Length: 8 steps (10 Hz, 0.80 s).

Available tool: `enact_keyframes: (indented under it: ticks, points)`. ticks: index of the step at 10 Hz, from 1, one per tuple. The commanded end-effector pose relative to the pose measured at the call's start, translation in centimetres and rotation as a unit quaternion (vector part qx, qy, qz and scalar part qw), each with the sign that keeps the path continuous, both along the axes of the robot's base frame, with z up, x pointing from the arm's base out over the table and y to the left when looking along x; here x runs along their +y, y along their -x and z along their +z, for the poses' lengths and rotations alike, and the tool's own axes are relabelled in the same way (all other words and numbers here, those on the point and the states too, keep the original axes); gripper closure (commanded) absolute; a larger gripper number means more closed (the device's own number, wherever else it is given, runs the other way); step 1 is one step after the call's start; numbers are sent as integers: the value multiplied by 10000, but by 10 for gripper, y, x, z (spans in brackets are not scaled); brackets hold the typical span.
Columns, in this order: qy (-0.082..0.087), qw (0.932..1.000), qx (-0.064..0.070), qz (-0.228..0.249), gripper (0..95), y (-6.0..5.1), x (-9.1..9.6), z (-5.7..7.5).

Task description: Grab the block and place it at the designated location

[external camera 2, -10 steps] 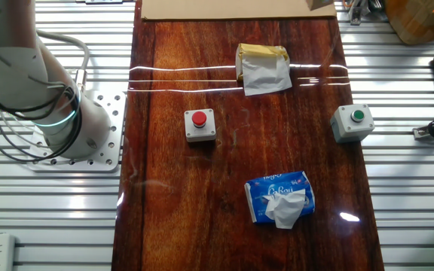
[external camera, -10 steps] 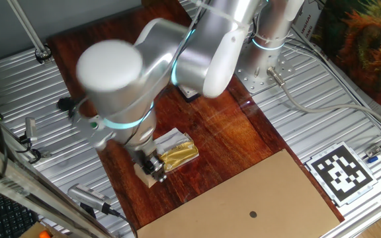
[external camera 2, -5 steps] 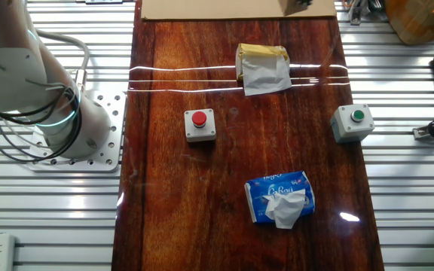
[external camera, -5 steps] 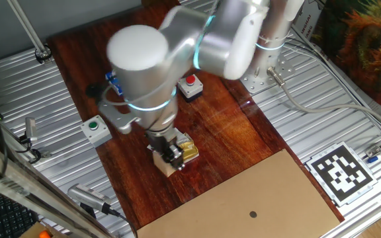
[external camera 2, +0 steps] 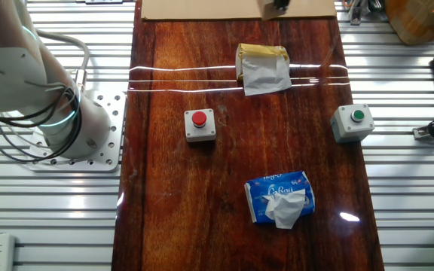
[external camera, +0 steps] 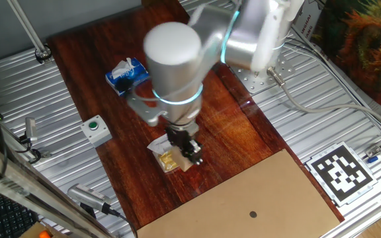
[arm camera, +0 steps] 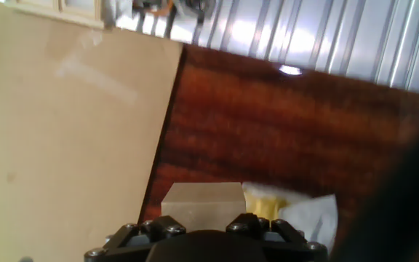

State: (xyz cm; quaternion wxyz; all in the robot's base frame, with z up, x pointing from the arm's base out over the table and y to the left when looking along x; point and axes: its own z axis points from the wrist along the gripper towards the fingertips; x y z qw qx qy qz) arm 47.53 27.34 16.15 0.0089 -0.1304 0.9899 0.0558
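Mid-carry: my gripper [external camera: 192, 153] pinches the block [arm camera: 201, 202] above the red-brown board [external camera: 230, 125]; next, reach the cardboard sheet [external camera: 256, 198] and lower near its dot [external camera: 253, 213].

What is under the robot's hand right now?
The end effector holds a wooden block. Beneath them show the yellow tissue packet and the dark wooden board. The arm covers part of the packet.
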Motion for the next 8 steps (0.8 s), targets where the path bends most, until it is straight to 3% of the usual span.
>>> enact_keyframes:
  ticks: [1, 5, 8]
  points:
    - [11, 10000, -8, -61, 950, 12, 8, -2]
    - [119, 9995, -6, -301, 950, 28, 63, -12]
    - [163, 9989, -15, -436, 950, 52, 109, -22]
